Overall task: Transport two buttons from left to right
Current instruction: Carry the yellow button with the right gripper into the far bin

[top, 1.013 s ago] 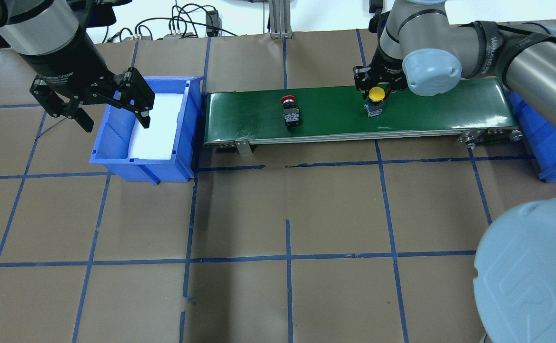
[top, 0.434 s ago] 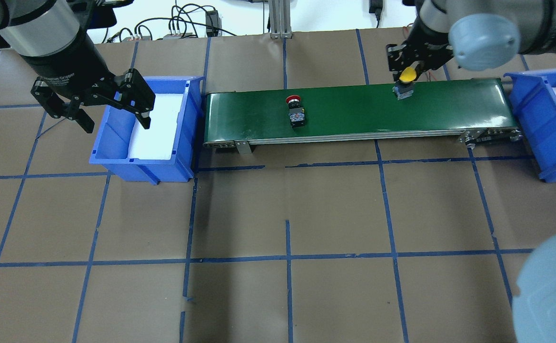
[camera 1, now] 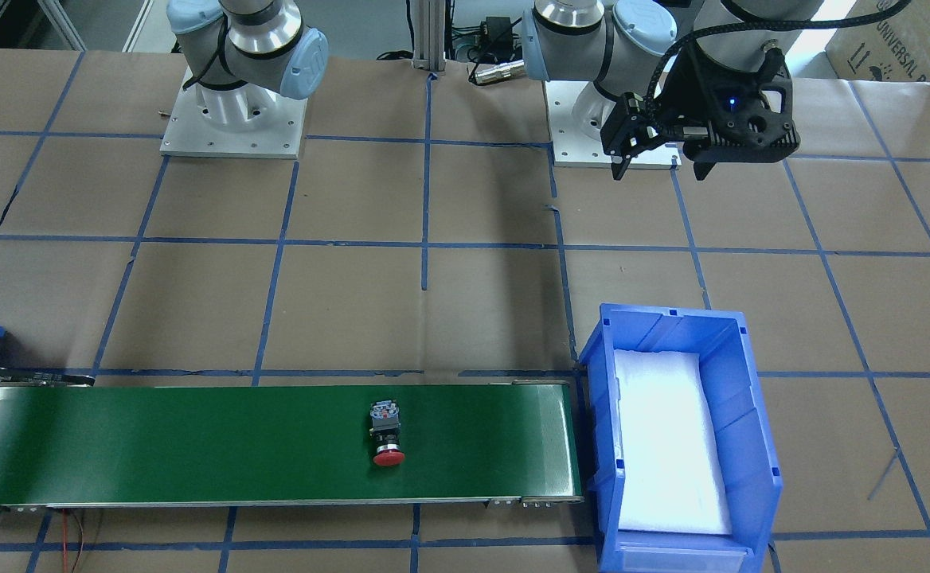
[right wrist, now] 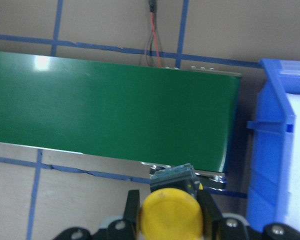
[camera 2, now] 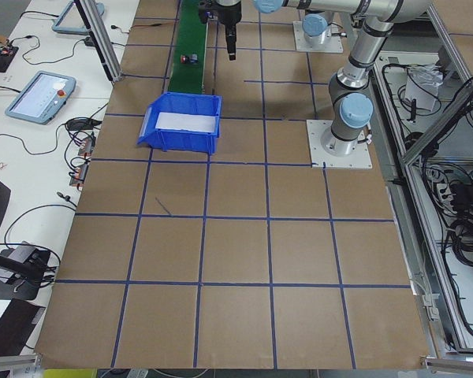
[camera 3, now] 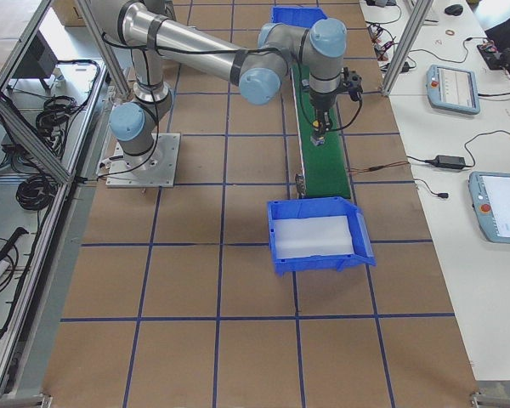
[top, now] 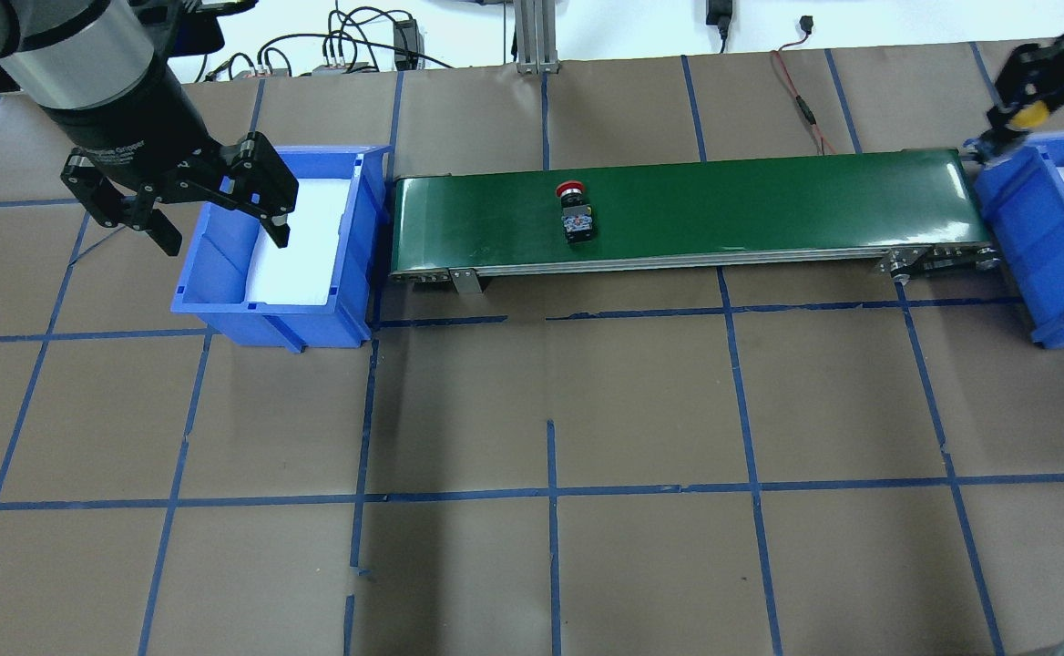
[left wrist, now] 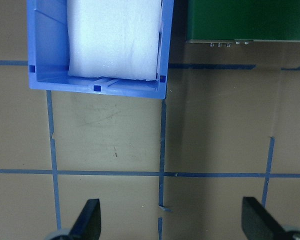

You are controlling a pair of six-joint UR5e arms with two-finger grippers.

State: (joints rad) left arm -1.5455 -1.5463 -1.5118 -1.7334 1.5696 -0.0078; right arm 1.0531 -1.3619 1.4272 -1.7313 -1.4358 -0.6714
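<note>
This is a robotics lab work cell. Two robot arms (camera 1: 246, 44) stand on bolted base plates (camera 1: 186, 139) on a paper-covered table (top: 641, 410) gridded with blue tape (top: 550, 493). Around a small green conveyor belt (top: 769, 205) are aluminium frame posts (camera 2: 97, 41), teach pendants (camera 2: 43, 90) and bundled cables (camera 2: 461, 228).

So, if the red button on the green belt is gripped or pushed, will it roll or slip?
The red button looks rigid, so it probably would not deform. It lies on its side on the belt; the boxy body likely stops rolling, though the round cap might let it pivot when pushed. The cap looks smooth, so gripping there may slip.
</note>
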